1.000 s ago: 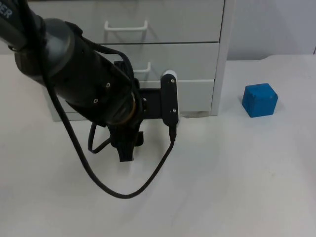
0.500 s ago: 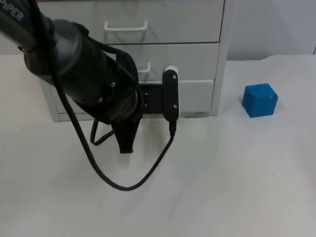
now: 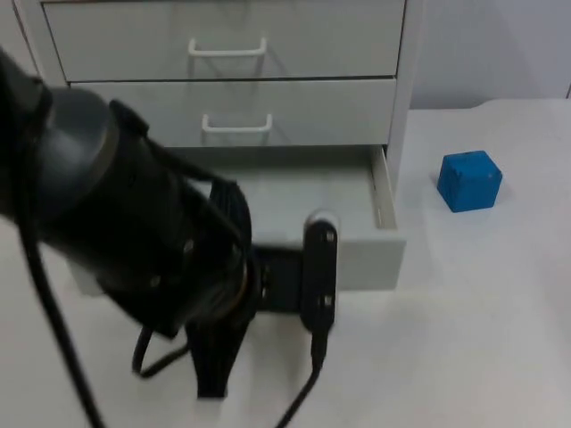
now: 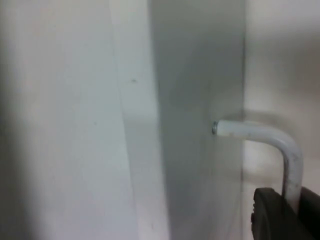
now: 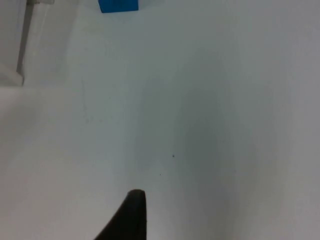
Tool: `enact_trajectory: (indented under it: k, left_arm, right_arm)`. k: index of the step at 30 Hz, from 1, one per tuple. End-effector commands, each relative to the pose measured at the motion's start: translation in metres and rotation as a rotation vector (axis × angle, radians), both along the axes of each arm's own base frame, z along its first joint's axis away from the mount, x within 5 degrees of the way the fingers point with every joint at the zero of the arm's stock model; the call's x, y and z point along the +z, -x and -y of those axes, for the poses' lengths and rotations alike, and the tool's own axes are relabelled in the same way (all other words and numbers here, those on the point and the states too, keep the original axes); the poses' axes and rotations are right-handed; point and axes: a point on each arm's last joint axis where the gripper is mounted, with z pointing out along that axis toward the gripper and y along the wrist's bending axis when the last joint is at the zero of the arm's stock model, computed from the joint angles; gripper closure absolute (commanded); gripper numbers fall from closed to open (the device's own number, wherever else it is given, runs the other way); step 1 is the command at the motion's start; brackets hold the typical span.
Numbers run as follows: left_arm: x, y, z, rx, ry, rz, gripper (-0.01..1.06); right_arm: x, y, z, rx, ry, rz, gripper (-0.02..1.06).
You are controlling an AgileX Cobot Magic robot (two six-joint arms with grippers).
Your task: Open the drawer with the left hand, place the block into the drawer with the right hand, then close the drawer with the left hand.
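Bottom drawer (image 3: 357, 254) of the cabinet (image 3: 406, 80) is pulled out, open at frame centre. Left end effector (image 4: 285, 215) sits at its handle (image 4: 280, 145), clamped on it. Block (image 3: 469, 180) sits on the desk (image 3: 482, 339) at right, beside the cabinet. Right end effector (image 5: 127, 215) waits over bare desk, unclear whether open or closed.

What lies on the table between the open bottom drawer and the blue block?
Only bare white table lies between the open drawer and the blue block, as seen in the top view.
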Motion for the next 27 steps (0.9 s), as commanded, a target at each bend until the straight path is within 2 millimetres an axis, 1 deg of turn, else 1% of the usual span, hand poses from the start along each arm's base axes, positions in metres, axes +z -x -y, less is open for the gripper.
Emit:
enact_trajectory:
  k: [1, 3, 15, 17, 18, 20, 21, 22, 23, 24, 25, 26, 27]
  left_arm:
    - [-0.007, 0.017, 0.000, -0.019, 0.011, -0.066, 1.05]
    - [-0.009, 0.023, 0.001, -0.018, 0.008, -0.079, 1.05]
    - [-0.009, 0.023, 0.002, -0.021, 0.014, -0.084, 1.04]
    - [-0.009, 0.023, 0.002, -0.021, 0.014, -0.084, 0.98]
    - [-0.008, 0.023, 0.001, -0.020, 0.014, -0.081, 0.93]
    - [-0.006, 0.023, 0.002, -0.020, 0.019, -0.077, 0.76]
    - [-0.006, 0.023, 0.002, -0.020, 0.019, -0.077, 0.76]
    - [-0.005, 0.023, 0.002, -0.018, 0.023, -0.075, 0.66]
    - [-0.001, 0.022, 0.002, -0.016, 0.033, -0.068, 0.52]
    - [0.001, 0.022, 0.002, -0.009, 0.041, -0.065, 0.43]
    - [0.001, 0.022, 0.002, -0.009, 0.041, -0.065, 0.43]
    - [0.005, 0.022, 0.003, 0.001, 0.054, -0.061, 0.36]
    - [0.009, 0.022, 0.003, 0.020, 0.077, -0.062, 0.32]
  right_arm:
    - [0.001, 0.000, 0.001, -0.006, 0.003, 0.011, 0.00]
    - [0.001, 0.000, 0.001, -0.006, 0.001, 0.010, 0.00]
    - [0.001, 0.000, 0.001, -0.006, 0.001, 0.010, 0.00]
    - [0.001, 0.000, 0.001, -0.006, 0.001, 0.010, 0.00]
    - [0.001, 0.000, 0.001, -0.006, 0.001, 0.010, 0.00]
    - [0.001, 0.000, 0.001, -0.006, 0.001, 0.010, 0.00]
    - [0.001, 0.000, 0.001, -0.006, 0.001, 0.010, 0.00]
    - [0.001, 0.000, 0.001, -0.006, 0.001, 0.010, 0.00]
    - [0.001, 0.000, 0.001, -0.006, 0.001, 0.010, 0.00]
    - [0.001, 0.000, 0.001, -0.006, 0.001, 0.010, 0.00]
    - [0.001, 0.000, 0.001, -0.006, 0.001, 0.010, 0.00]
    - [0.001, 0.000, 0.001, -0.006, 0.001, 0.010, 0.00]
    - [0.001, 0.000, 0.001, -0.006, 0.001, 0.010, 0.00]
